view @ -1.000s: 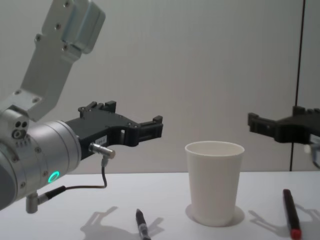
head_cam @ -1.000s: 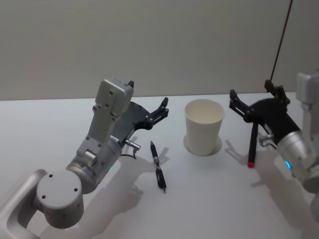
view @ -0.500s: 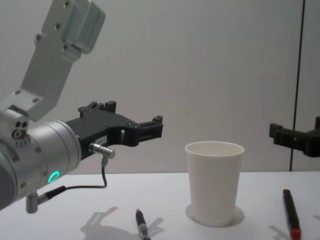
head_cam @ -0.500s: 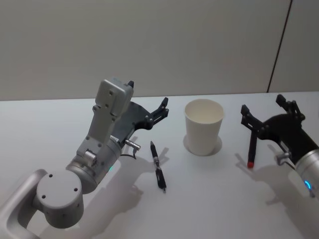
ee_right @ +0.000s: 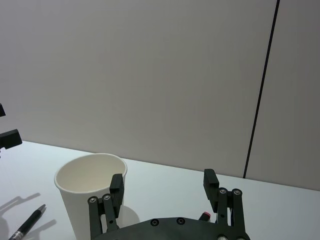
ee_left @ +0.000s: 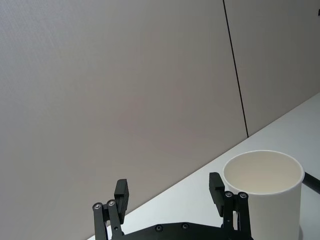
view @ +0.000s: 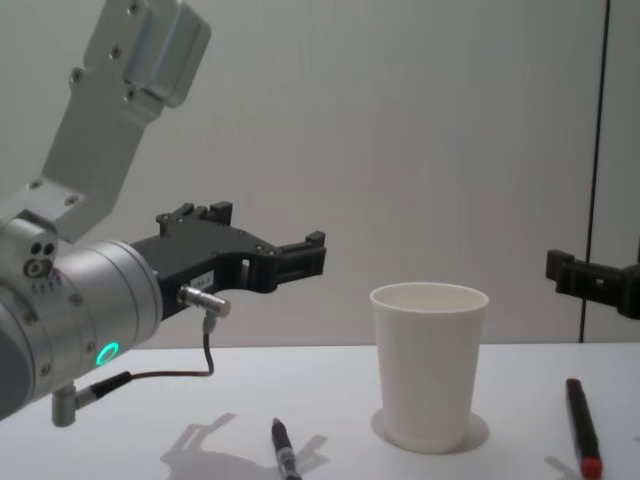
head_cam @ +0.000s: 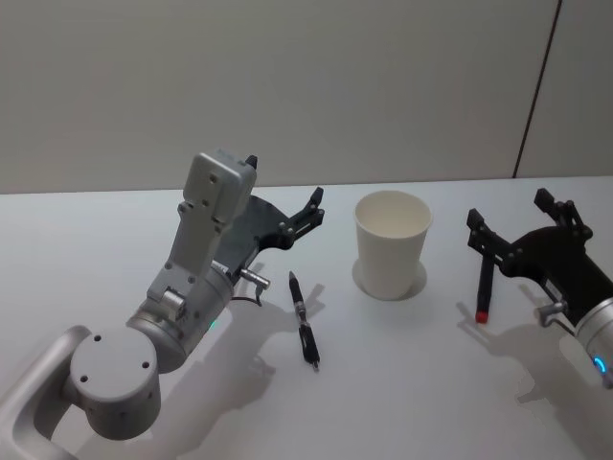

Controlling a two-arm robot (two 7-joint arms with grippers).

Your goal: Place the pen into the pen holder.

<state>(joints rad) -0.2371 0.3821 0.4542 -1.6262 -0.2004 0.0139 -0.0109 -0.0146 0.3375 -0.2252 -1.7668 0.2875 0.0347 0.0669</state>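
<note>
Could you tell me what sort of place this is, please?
Probably a robotics lab test bench: a white table against a plain panelled wall, holding a paper cup, black pen and red-tipped pen, with the left claw and right claw open either side.

Counting now: one cup (head_cam: 393,244), a single white paper one. Pens, there are two: one black pen (head_cam: 304,319), one red-tipped pen (head_cam: 484,287). Tools, two again: the left tool (head_cam: 283,179) and the right tool (head_cam: 508,208). And one table (head_cam: 412,383), carrying the cup and both pens.
</note>
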